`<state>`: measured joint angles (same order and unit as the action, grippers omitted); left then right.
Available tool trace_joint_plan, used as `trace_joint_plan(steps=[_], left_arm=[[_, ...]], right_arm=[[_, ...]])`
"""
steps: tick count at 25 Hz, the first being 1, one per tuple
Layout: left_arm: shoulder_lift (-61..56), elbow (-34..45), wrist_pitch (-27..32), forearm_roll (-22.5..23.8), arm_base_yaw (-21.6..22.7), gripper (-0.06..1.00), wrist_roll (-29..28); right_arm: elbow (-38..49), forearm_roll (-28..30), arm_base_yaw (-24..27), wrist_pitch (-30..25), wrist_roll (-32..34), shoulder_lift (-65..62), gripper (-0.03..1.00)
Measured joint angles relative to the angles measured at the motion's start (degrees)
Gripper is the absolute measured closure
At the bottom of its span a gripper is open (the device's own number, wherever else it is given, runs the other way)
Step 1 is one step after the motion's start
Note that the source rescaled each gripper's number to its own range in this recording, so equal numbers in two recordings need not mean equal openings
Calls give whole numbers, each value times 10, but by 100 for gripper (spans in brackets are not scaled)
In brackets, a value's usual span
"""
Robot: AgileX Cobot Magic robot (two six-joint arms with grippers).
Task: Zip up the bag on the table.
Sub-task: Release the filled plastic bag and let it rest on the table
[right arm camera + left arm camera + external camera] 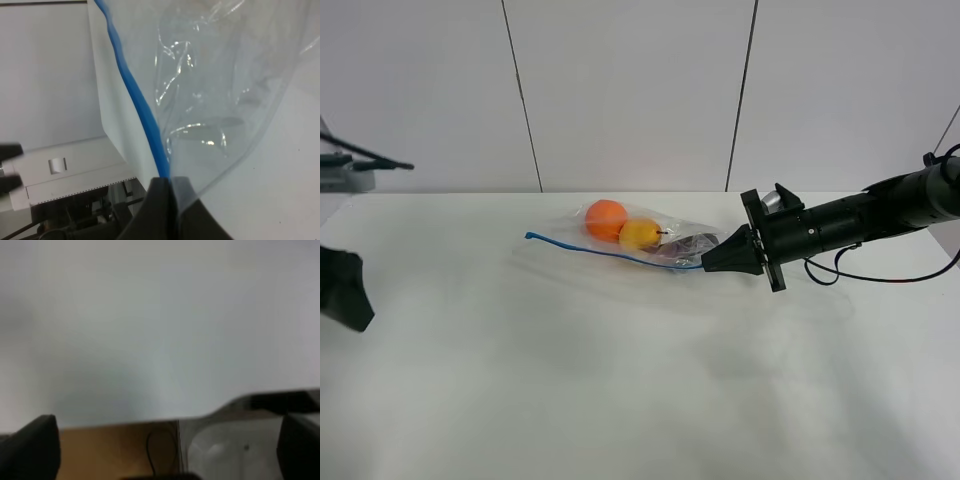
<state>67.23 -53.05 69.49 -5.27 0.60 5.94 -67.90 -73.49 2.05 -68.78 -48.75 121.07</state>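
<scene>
Clear plastic bag (640, 245) lies toward the table's (620, 400) far edge, right gripper (708, 264) pinching its blue strip (610, 255); left gripper (342, 288) moves at the left edge, state unclear. Left wrist: bare tabletop and the floor past its edge. Right wrist: jaws pressed onto the strip; unanchored, the bag may drag instead of zipping.

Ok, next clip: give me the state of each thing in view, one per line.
bag: lying flat on the table, fruit inside.
blue zip strip: pinched at its right end; zipped or not, cannot tell.
right gripper: shut on the strip's end.
left gripper: at the table's left edge, away from the bag, holding nothing, jaws apart.
</scene>
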Motion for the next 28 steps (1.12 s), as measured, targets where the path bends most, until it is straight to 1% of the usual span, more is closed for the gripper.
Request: trace_joint_plan(steps=[5, 8, 9, 15, 24, 28], left_arm=[[-129, 130, 1, 0, 0, -6, 0], [-205, 187, -14, 0, 0, -6, -1], [-231, 195, -14, 0, 0, -6, -1], [-369, 196, -32, 0, 0, -6, -1], [-602, 196, -36, 0, 0, -6, -1], [-670, 196, -35, 0, 0, -6, -1]], right_arm=[[0, 0, 0, 0, 0, 0, 97], [0, 0, 0, 0, 0, 0, 97], [0, 0, 0, 0, 0, 0, 97], [0, 1, 0, 0, 1, 0, 97], [0, 1, 0, 0, 1, 0, 97], [0, 1, 0, 0, 1, 0, 97]])
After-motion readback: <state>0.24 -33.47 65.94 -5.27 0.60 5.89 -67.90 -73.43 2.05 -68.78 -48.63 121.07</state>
